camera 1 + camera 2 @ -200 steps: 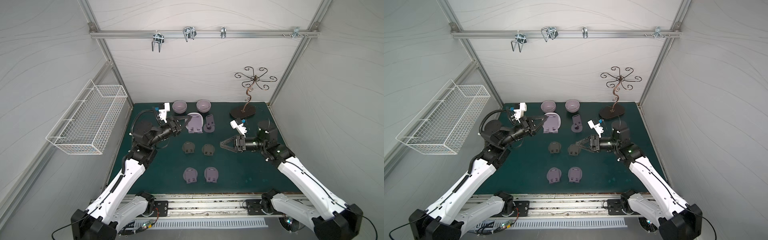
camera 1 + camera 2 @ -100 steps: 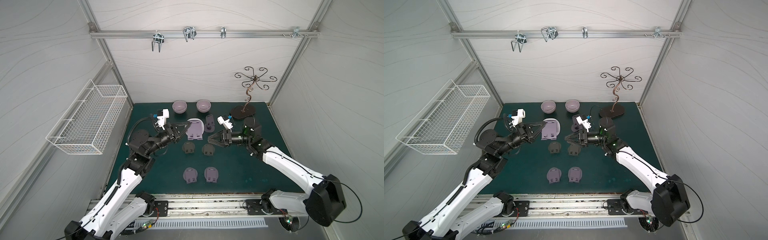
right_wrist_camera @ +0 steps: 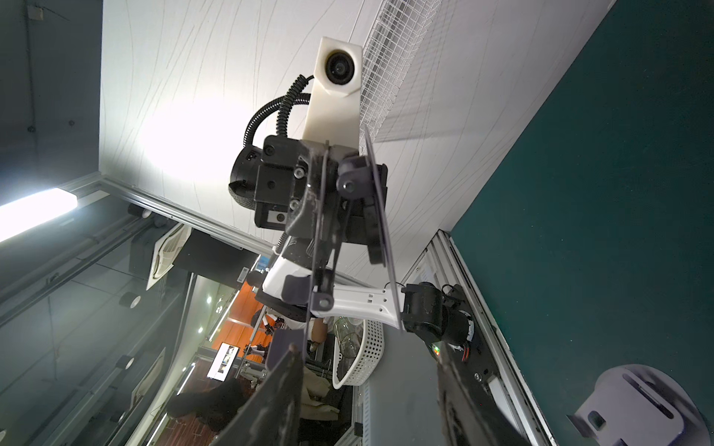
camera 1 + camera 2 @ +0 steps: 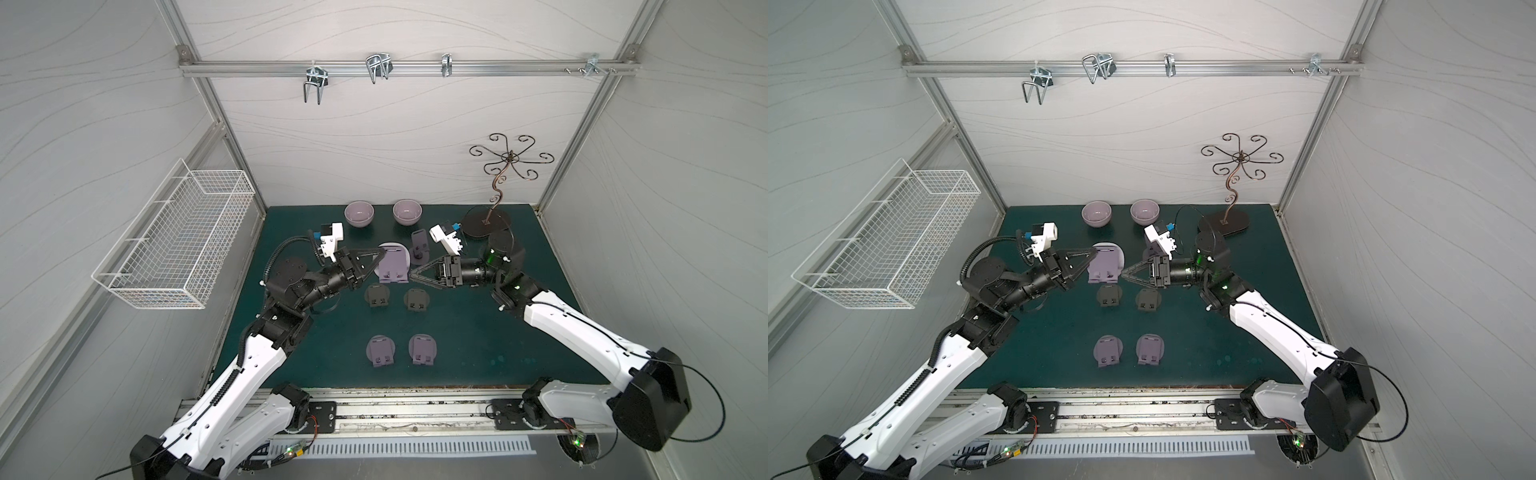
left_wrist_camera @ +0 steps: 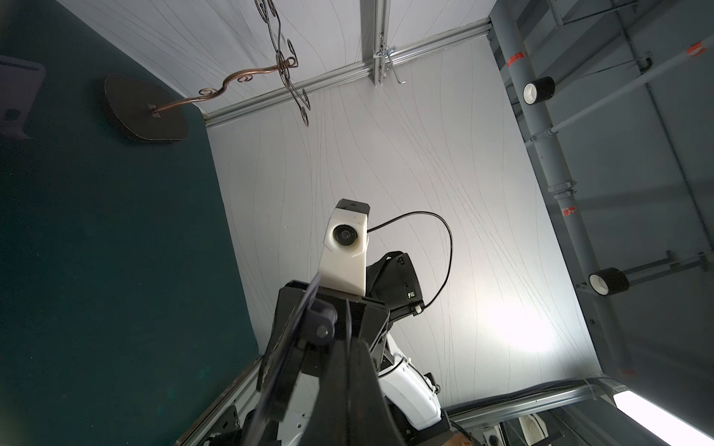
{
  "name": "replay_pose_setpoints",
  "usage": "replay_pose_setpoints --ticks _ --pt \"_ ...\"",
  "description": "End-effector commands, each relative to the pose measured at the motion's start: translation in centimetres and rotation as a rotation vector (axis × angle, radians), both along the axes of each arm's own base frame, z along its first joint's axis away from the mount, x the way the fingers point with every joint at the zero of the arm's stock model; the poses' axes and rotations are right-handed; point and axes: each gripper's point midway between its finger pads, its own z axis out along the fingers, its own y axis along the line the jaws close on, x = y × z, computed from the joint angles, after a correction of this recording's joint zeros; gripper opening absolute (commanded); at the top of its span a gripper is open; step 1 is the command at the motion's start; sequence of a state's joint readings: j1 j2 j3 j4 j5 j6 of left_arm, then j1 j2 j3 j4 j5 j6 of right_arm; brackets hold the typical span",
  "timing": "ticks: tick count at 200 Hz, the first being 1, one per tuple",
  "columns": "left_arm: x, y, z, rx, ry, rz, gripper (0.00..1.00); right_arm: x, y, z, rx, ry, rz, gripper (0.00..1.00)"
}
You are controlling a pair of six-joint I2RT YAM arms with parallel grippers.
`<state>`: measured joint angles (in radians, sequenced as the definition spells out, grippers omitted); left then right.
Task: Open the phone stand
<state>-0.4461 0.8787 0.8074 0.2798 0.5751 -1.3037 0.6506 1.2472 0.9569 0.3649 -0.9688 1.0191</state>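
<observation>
Two grippers faced each other mid-frame in both top views. Left gripper [image 4: 383, 251] clamped on lavender phone stand [image 4: 394, 267], stand raised off green mat [image 4: 478, 340], seen edge-on in right wrist view. Right gripper [image 4: 411, 275] at stand's right edge, jaws apart; contact unclear. Below them: dark folded stands [image 4: 377, 296], then lavender folded stands [image 4: 380, 351]. Above: upright stand [image 4: 419, 244], bowls [image 4: 359, 214]. Jewellery tree [image 4: 486, 222] upper right; wire basket [image 4: 178, 241] far left.
</observation>
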Motion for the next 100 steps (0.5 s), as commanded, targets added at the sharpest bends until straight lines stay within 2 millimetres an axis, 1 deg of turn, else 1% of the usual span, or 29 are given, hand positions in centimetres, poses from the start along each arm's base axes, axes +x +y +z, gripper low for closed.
replay_pose_setpoints --ticks 1,34,53,81,100 --pt "-0.6 0.2 2.2 -0.034 -0.078 0.002 0.00 0.2 0.6 -0.1 -0.006 -0.016 0.008 0.52" --pt "-0.8 0.0 2.2 -0.034 -0.080 -0.012 0.00 0.5 1.0 -0.6 -0.017 -0.004 0.012 0.46" --pt "-1.0 -0.4 2.2 -0.033 -0.081 -0.025 0.00 0.6 1.4 -0.6 -0.015 -0.007 0.024 0.43" --pt "-1.2 -1.2 1.6 -0.030 -0.073 -0.055 0.00 0.4 2.5 0.3 0.008 -0.021 0.050 0.42" --pt "-1.2 -1.6 1.1 -0.027 -0.066 -0.064 0.00 0.3 3.2 0.9 0.029 -0.026 0.072 0.37"
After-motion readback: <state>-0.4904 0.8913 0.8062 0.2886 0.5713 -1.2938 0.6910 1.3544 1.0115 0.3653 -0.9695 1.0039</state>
